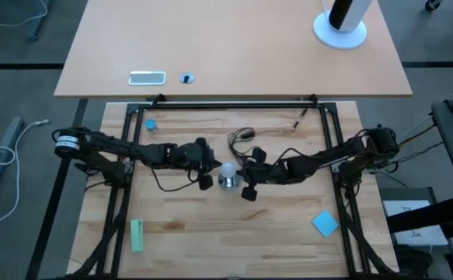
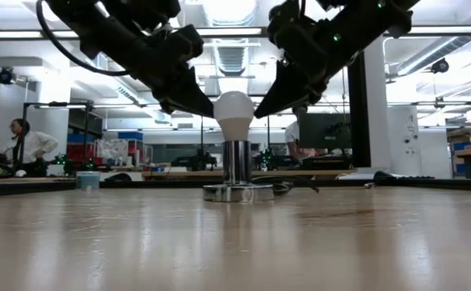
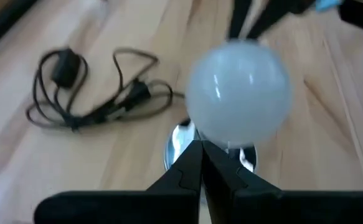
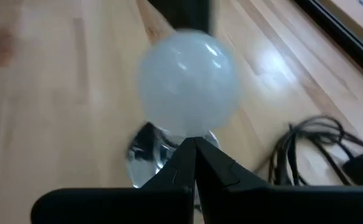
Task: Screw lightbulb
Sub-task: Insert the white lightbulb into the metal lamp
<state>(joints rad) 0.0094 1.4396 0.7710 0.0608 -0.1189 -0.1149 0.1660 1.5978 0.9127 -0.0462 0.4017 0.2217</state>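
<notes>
- High view is showing the lightbulb (image 1: 228,170) sitting upright in the silver socket (image 1: 228,183) near the middle of the wooden table (image 1: 234,233), with its black cord (image 1: 244,137) trailing toward twelve o'clock.
- Both arms are meeting at the bulb: the left gripper (image 1: 207,165) is standing at its nine o'clock side and the right gripper (image 1: 249,173) at its three o'clock side.
- Low view is showing the bulb's round head standing on the socket's shiny stem, with the two dark grippers slanting down to it from either side; whether either tip is actually touching the glass cannot be told.
- Left wrist view is showing that arm's fingers (image 3: 190,171) pressed together into a single point, aimed just under the bulb's head and holding nothing.
- Right wrist view is showing the same on the other side: fingers (image 4: 197,162) together, tips near the bulb's neck, nothing clamped between them.
- The step in hand is looking like the turning of the bulb in its socket, or the checking of it; how far the thread is seated is hidden.
- For more turning, one gripper would be needing to part its fingers and take the glass head gently, while the socket base is kept from spinning on the table.
</notes>
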